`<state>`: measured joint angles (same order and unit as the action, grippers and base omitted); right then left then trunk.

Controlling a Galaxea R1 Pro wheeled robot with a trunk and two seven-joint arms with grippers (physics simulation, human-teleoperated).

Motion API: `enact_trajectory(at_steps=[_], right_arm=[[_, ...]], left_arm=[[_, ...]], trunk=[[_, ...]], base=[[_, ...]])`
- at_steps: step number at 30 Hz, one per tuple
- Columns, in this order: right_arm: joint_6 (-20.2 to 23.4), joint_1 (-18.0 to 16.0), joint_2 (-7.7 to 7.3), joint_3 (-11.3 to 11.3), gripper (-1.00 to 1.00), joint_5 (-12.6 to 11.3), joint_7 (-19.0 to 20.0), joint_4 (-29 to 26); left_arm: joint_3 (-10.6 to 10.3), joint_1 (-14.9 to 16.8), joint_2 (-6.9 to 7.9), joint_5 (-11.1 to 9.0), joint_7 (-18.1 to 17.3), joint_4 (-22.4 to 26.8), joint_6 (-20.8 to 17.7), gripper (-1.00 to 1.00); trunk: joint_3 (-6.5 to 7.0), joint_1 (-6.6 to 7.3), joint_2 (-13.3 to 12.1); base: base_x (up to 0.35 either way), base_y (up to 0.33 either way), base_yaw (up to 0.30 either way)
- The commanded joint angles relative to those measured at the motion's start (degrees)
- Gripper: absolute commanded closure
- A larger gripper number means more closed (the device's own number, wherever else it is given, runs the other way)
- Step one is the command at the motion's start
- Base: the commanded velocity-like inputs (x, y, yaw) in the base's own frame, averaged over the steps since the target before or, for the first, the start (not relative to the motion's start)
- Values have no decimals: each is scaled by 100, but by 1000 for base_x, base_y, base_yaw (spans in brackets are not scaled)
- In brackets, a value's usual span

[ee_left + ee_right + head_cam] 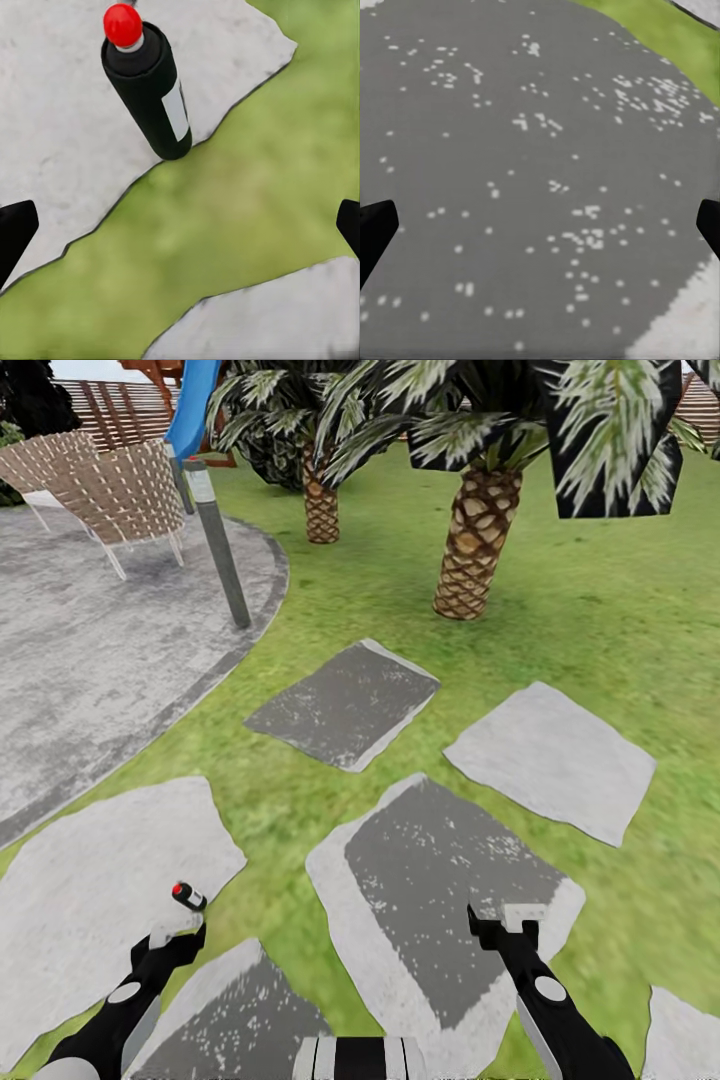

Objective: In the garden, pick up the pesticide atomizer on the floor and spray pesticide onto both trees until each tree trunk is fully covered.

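Note:
The pesticide atomizer (188, 896), a small black bottle with a red cap and a white label, stands on the edge of a pale stepping stone (95, 880) beside the grass. In the left wrist view the atomizer (154, 94) is ahead of the fingers, apart from them. My left gripper (175, 934) hovers just short of it, open and empty (180, 229). My right gripper (510, 920) is open over a dark grey stone (510, 150) dotted with tiny white specks; I cannot tell whether these are pesticide. The thick scaly tree trunks are in view ahead.
Two scaly-trunked palms (476, 540) (321, 505) stand ahead on the lawn. A grey pole (222, 550) and a woven chair (120, 490) stand at the edge of a paved circle (90, 640) on the left. Several flat stones lie in the grass around me.

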<state>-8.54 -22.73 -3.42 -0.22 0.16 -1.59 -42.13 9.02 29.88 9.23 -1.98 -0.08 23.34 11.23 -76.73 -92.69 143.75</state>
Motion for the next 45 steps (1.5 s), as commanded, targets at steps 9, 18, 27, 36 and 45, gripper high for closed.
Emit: enact_trajectory(at_steps=[9,18,27,36,45], right_arm=[[-16,-1,1,11,-100,2,-19,3],[-16,0,-1,-1,-100,2,-25,-13],[-16,0,1,2,-100,2,-25,-14],[-16,2,1,4,-100,2,-25,-14],[-16,0,6,4,-100,-2,-25,-19]], left_arm=[[-3,-8,3,-20,-8,-5,446,-100],[1,-8,0,-16,-17,-5,455,-100],[3,-8,0,-18,-16,-5,459,-100],[54,-8,9,-98,-16,-5,463,-100],[87,-8,24,-131,-179,-5,443,-100]], trunk=[[-58,1,1],[-60,1,1],[-60,1,1],[-60,1,1],[-60,1,1]], base=[[0,0,0],[50,19,0],[95,53,0],[92,66,0],[1,1,0]])
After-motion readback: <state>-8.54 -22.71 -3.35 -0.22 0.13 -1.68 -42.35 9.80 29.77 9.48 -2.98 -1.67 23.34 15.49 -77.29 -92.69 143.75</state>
